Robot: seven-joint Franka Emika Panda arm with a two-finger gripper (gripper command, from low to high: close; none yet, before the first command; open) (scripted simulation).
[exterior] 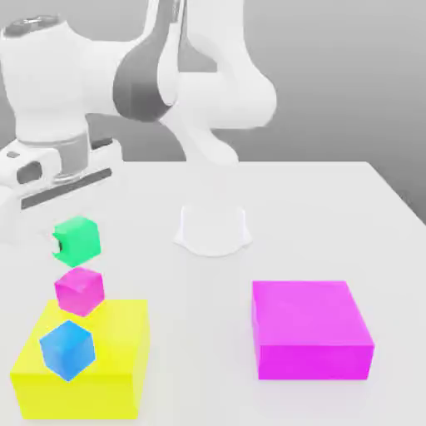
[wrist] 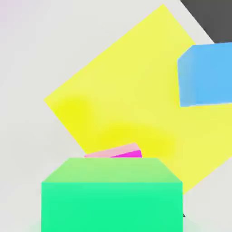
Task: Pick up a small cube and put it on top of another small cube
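- Green cube (exterior: 76, 241): the task's thing, raised above the magenta cube (exterior: 80, 291) and apart from it; whether it is squarely centred over that cube cannot be told.
- Gripper (exterior: 71, 240): jaws closed on the green cube, at its width.
- Handling (judged): probably light and stiff, with little give under pressure; not evidently fragile. Its smooth faces could slip or turn if pinched off-centre.
- Hold (judged): two opposite upright faces, near mid-height, leaving the underside free to meet the lower cube's top. A level, gentle release would suit its flat base.
- Materials: plain, uniformly coloured surfaces, without visible grain or pattern; plastic or painted wood is possible, but the substance cannot be told.
- Shapes: the green, magenta and blue (exterior: 68, 350) cubes are sharp-edged and similar in size. The yellow block (exterior: 123, 387) and large magenta block (exterior: 312, 361) are broad, low and flat-topped.
- Table (exterior: 200, 333): pale, smooth and matt in appearance.
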